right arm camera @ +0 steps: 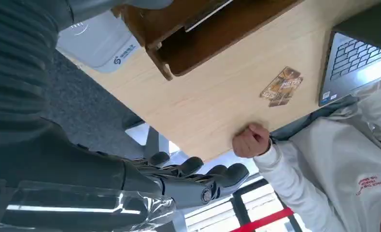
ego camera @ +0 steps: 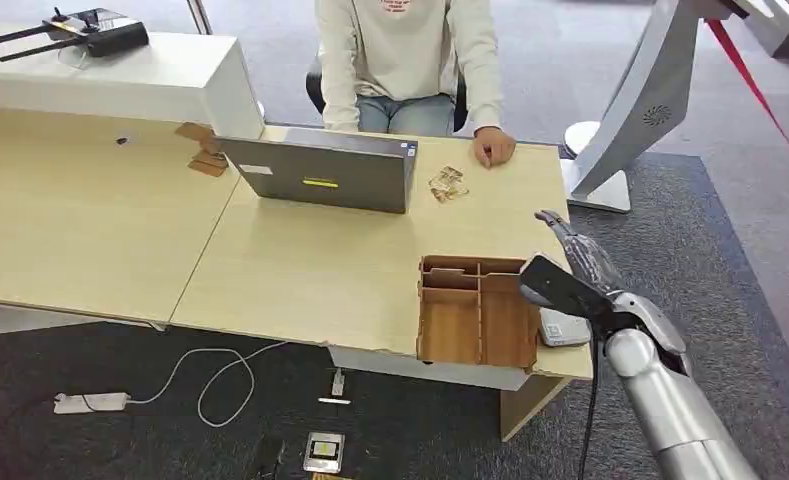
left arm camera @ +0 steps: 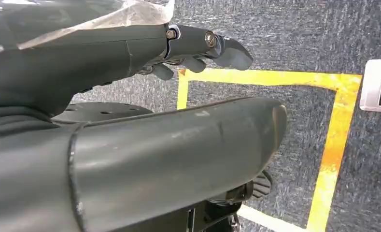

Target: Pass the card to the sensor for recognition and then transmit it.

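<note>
Desk (ego camera: pixel 320 270): light wood, spanning the head view from nine o'clock to four o'clock. A seated person (ego camera: pixel 407 60) is at twelve o'clock behind it, one fist (ego camera: pixel 493 147) resting on the far edge. A grey laptop (ego camera: pixel 320 172) stands open before the person. A wooden tray (ego camera: pixel 478 310) with compartments sits at five o'clock near the desk's front edge, and a white sensor (ego camera: pixel 562 330) lies just beside its right wall.

Cards (ego camera: pixel 448 184): a small stack lies on the desk between laptop and fist, untouched.

Right hand (ego camera: pixel 580 250): raised over the desk's right end, fingers extended and slightly apart, holding nothing. Left hand (left arm camera: pixel 198 48): hanging over the carpet, fingers loosely extended, empty.

Assessment: no card picked up; pick-up, presentation to the sensor and hand-over all appear outstanding.
</note>
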